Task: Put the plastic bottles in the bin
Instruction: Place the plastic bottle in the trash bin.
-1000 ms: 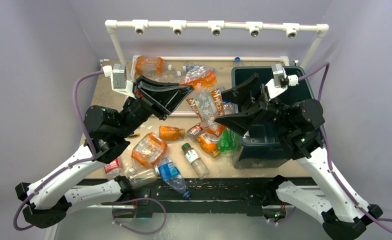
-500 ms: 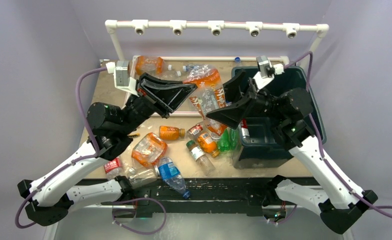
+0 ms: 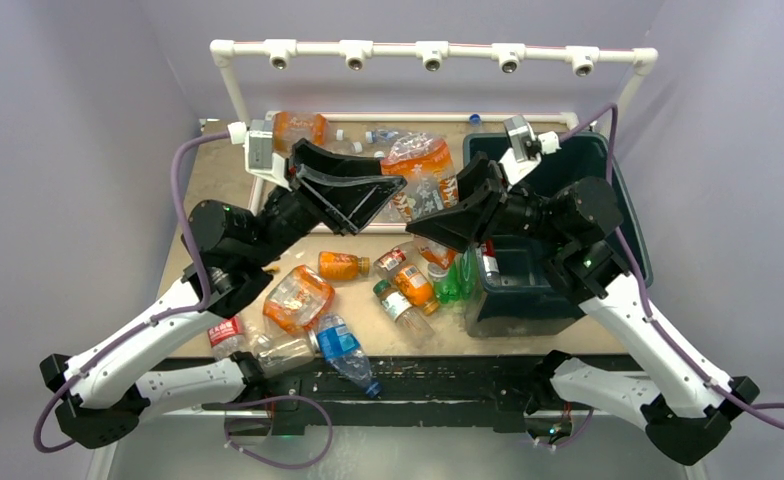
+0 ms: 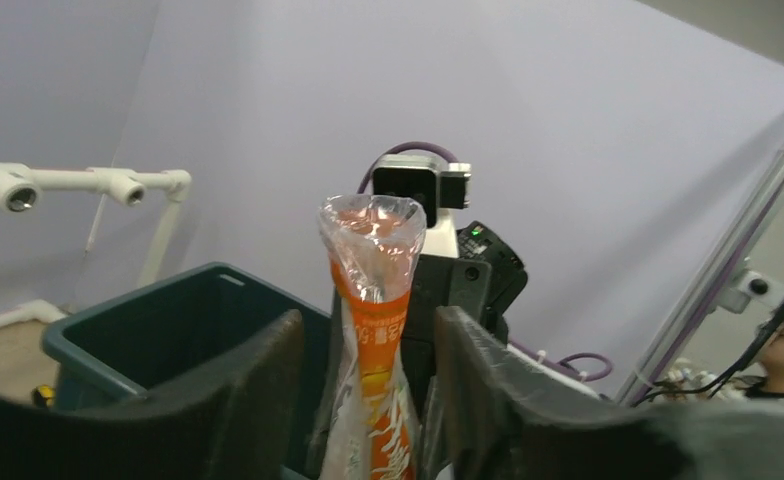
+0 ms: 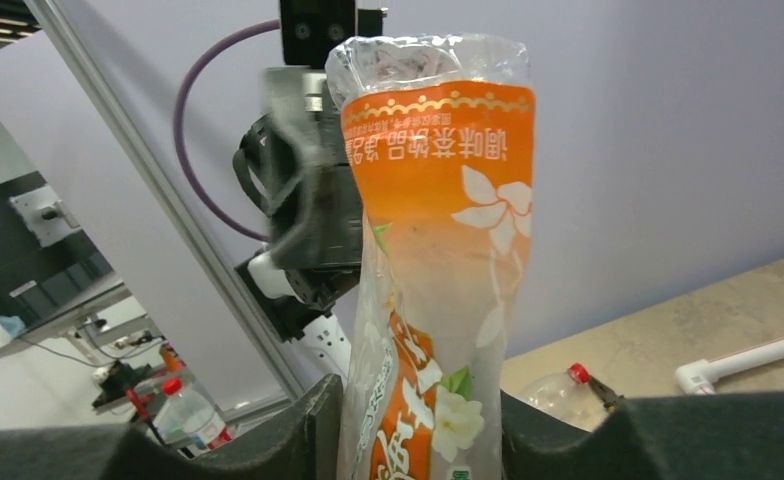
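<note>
Fingers (image 5: 298, 440) of the right gripper (image 5: 413, 410) pinch the flattened bottle (image 5: 438, 200) beside the bin (image 4: 148, 320) with the left gripper (image 4: 368, 335) parted, so slick plastic could slip out short of the bin.

crushed orange-label bottle (image 5: 433, 260) aloft — beside dark green bin (image 4: 138, 330)

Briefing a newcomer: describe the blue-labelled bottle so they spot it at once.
On the table, near edge, left of centre, a clear bottle lies slanted, cap toward the edge. Alone among its neighbours, a crushed orange bottle and a red-labelled bottle, it wears a blue label.
</note>
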You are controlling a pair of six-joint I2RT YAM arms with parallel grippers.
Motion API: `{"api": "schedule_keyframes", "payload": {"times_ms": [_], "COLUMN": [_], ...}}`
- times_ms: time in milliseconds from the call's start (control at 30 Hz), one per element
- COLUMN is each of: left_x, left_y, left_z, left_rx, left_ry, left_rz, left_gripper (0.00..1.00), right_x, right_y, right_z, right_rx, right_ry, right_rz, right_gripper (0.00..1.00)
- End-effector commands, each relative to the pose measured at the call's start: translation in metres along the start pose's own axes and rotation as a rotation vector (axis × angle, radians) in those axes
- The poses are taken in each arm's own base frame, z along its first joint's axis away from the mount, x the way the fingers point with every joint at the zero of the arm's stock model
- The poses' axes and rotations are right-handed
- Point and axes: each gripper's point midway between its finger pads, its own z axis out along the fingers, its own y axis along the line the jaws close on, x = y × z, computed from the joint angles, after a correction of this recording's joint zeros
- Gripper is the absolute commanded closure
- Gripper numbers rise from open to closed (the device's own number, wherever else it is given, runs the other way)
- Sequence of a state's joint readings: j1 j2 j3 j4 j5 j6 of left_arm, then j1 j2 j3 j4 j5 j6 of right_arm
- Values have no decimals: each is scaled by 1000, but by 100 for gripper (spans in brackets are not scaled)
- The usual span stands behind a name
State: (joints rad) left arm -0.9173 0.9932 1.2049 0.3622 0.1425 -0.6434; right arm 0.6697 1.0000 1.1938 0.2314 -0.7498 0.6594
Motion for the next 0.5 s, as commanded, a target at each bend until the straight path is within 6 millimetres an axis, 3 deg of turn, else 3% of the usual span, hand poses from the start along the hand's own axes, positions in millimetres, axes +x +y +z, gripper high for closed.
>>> {"api": "schedule_keyframes", "payload": {"times_ms": [0, 33, 133, 267, 333, 467], "left_x": [-27, -27, -29, -38, -41, -34], "left_y": [-14, -12, -3, 20, 38, 105], "left_z": [-8, -11, -24, -55, -75, -125], "left_rx": [6, -6, -68, -227, -334, -725], "left_ry": [-59, -57, -51, -73, -94, -84], "left_rz": [22, 30, 64, 130, 159, 226], "left_gripper": [36, 27, 12, 9, 8, 10], "right_x": [-25, -31, -53, -100, -119, -143], "right_y": [15, 17, 18, 8, 0, -20], "right_z": [-10, -12, -26, -69, -98, -161], "right_rx": [25, 40, 142, 423, 580, 907], "right_ry": [-83, -105, -172, -345, -438, -593], "right_rz": [-116, -135, -215, -365, -420, -478], "right_gripper": [57, 58, 61, 64, 63, 62]}}
